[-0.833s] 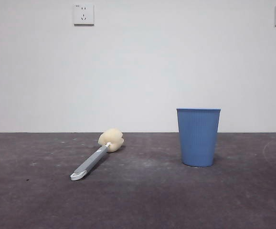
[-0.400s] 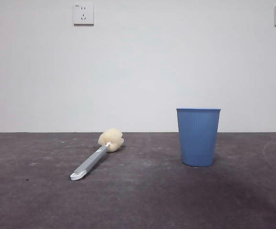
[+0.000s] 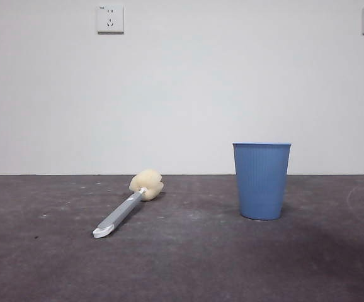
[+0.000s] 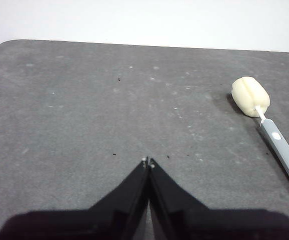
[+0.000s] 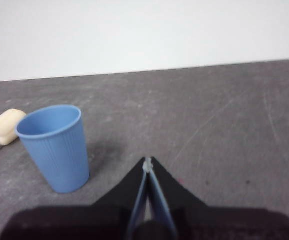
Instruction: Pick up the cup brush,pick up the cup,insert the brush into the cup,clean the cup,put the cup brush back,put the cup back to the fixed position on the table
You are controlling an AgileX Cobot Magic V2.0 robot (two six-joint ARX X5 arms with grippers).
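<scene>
Nothing grasped yet. Left gripper [image 4: 147, 162] clenched on nothing, hovering over bare surface [image 4: 74, 125]; brush [image 4: 272, 131] lying flat well off to one side of it, sponge head farther from the gripper than the handle. Right gripper [image 5: 148, 163] likewise clenched and empty, with the cup [image 5: 54, 147] standing upright near it, off to the side of the closed jaws. Seen from the front, brush [image 3: 128, 204] and cup [image 3: 261, 180] well apart on the surface [image 3: 188, 264], neither gripper in sight.

Cup open at the top, inside looking empty as far as visible.

Likely risks: closed jaws coming down on the slim handle and skidding it away instead of straddling it; a sideways approach knocking over the light, tapered cup; a grip too near the rim squeezing the thin wall.
</scene>
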